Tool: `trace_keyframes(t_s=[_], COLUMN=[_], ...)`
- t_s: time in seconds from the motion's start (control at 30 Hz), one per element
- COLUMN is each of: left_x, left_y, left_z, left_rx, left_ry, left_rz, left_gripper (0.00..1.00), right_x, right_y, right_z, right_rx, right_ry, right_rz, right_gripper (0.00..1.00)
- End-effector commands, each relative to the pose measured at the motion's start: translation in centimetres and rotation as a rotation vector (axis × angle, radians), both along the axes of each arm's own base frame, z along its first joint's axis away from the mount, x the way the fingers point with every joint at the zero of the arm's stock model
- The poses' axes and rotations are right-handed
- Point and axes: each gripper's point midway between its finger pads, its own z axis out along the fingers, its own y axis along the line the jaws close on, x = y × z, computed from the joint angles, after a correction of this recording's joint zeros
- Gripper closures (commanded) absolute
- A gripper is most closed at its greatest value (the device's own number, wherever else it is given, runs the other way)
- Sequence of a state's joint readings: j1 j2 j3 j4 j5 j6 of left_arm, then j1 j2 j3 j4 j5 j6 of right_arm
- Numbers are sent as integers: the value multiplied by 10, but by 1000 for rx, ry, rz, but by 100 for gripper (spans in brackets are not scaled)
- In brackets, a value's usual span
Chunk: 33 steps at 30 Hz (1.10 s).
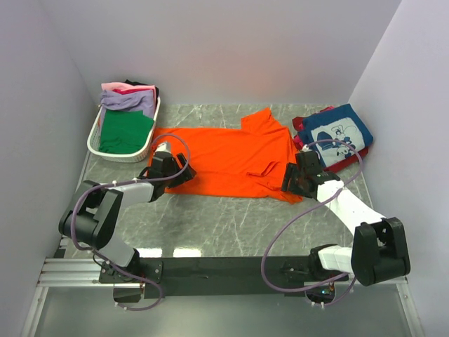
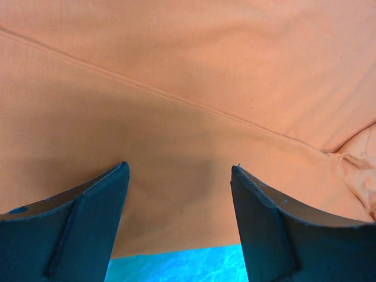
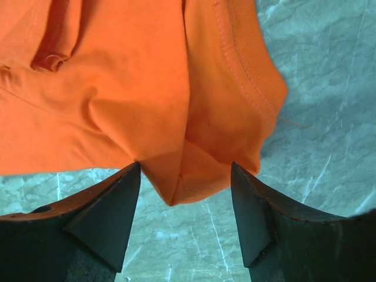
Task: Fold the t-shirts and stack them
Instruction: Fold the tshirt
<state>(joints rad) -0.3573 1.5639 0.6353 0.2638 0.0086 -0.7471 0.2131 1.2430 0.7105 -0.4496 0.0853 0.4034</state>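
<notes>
Orange tee (image 1: 231, 158) spread flat. L gripper (image 2: 179, 170) wide open above its left edge, gripping nothing. R gripper (image 3: 185, 170) also wide open, tee's folded corner btwn jaws, unpinched.

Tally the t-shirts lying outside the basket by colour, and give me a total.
Orange t-shirt: 1
Navy t-shirt with white print: 1
Red t-shirt beneath the navy one: 1
Total: 3
</notes>
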Motion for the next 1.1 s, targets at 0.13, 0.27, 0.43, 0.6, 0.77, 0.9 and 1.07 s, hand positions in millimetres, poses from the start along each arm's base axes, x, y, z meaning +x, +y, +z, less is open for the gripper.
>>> trace_keyframes(t_s=[0.13, 0.27, 0.43, 0.6, 0.77, 0.9, 1.07], left_x=[-22, -22, -22, -26, -31, -35, -37], left_y=[17, 22, 31, 43, 44, 41, 36], left_z=[-25, -25, -26, -27, -25, -26, -24], left_rx=[47, 45, 42, 51, 34, 21, 8], left_ry=[90, 95, 98, 104, 106, 106, 92], left_rz=[4, 13, 28, 47, 34, 13, -15], left_gripper=[23, 22, 22, 22, 22, 21, 20], right_x=[3, 1, 0, 1, 6, 12, 16], right_y=[-1, 1, 0, -5, -14, -23, -28], right_z=[-5, -9, -10, -4, 8, 10, -4], right_rx=[-7, 3, 3, -13, -60, -119, -163], right_ry=[10, 19, 29, 18, 1, 19, 87], right_rz=[3, 13, 5, -22, -55, -81, -81], right_gripper=[34, 40, 70, 100, 100, 100, 89])
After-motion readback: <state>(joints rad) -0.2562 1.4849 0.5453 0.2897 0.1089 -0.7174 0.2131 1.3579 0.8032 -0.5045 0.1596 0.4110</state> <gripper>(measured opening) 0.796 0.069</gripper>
